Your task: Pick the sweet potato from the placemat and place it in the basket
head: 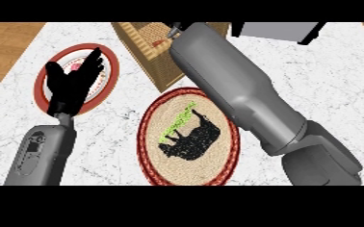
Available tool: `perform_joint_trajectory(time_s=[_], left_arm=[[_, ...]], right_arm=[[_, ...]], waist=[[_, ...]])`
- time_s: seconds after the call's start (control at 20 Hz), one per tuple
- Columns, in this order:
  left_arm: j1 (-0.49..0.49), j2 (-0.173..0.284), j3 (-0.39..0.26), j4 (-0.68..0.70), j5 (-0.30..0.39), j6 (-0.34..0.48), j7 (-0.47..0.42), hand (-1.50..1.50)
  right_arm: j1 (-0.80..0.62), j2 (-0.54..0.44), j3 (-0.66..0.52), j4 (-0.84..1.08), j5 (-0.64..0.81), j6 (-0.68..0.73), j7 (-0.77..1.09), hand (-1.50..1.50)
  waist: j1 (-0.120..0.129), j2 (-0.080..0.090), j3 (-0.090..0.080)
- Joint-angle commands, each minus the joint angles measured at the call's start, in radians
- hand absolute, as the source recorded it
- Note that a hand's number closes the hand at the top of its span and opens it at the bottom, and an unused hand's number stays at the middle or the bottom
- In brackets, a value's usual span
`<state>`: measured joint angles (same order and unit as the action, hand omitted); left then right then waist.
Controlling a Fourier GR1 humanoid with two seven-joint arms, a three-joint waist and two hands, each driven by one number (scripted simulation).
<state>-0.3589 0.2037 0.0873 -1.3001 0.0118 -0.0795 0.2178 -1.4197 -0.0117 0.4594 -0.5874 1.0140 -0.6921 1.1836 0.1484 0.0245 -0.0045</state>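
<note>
Reaching across the tabletop [113, 139], the right forearm [235, 86] is stretched from the lower right up to the wicker basket [146, 48] at the top of the view, and the right hand [173, 30] is seen only as a dark tip at the end of the wrist, over the basket's inside. Whether its fingers are curled or straight cannot be told, since the forearm hides nearly all of the hand. A small reddish-orange patch [159, 42], just beside that tip and within the basket walls, is taken to be the sweet potato, though too little of it is shown to be sure, and whether it is held or already lying in the basket cannot be made out. No sweet potato is seen on the round woven placemat [186, 137], where only a dark animal figure with a green streak is printed. The left hand [71, 84] is held open, fingers straight, over a red-rimmed plate [112, 79] at the left, at rest.

A sweet potato is judged to be stiff, fairly dense and not fragile, with a dull skin unlikely to slip. It is best taken around its thick middle, fingers and thumb set across the short width; its tapered ends would be apt to roll out of a hold.
</note>
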Motion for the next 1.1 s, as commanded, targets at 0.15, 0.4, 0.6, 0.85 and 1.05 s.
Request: perform_joint_trajectory(time_s=[0.15,0.4,0.6,0.85,1.05], left_arm=[[0.016,0.009,0.017,0.002,-0.003,0.016,-0.001,0.0],[0.055,0.025,0.052,0.011,0.015,0.014,-0.019,0.0],[0.057,0.05,0.078,-0.003,0.027,0.016,0.013,0.0],[0.099,0.061,0.101,0.002,0.026,0.026,-0.013,0.0],[0.154,0.05,0.109,-0.007,0.038,0.02,-0.039,0.0]], right_arm=[[-0.027,0.011,-0.054,-0.007,0.037,-0.256,0.224,-1.5],[-0.008,0.011,-0.167,-0.03,0.092,-0.396,0.226,-1.5],[0.055,0.011,-0.217,-0.11,0.105,-0.459,0.204,-1.5],[0.188,0.011,-0.182,-0.287,0.043,-0.382,0.191,-1.5],[0.365,0.012,-0.101,-0.447,0.027,-0.329,0.191,-1.5]], waist=[[-0.043,-0.015,0.002],[-0.1,-0.03,0.003],[-0.138,-0.047,0.005],[-0.167,-0.058,0.005],[-0.191,-0.064,0.005]])
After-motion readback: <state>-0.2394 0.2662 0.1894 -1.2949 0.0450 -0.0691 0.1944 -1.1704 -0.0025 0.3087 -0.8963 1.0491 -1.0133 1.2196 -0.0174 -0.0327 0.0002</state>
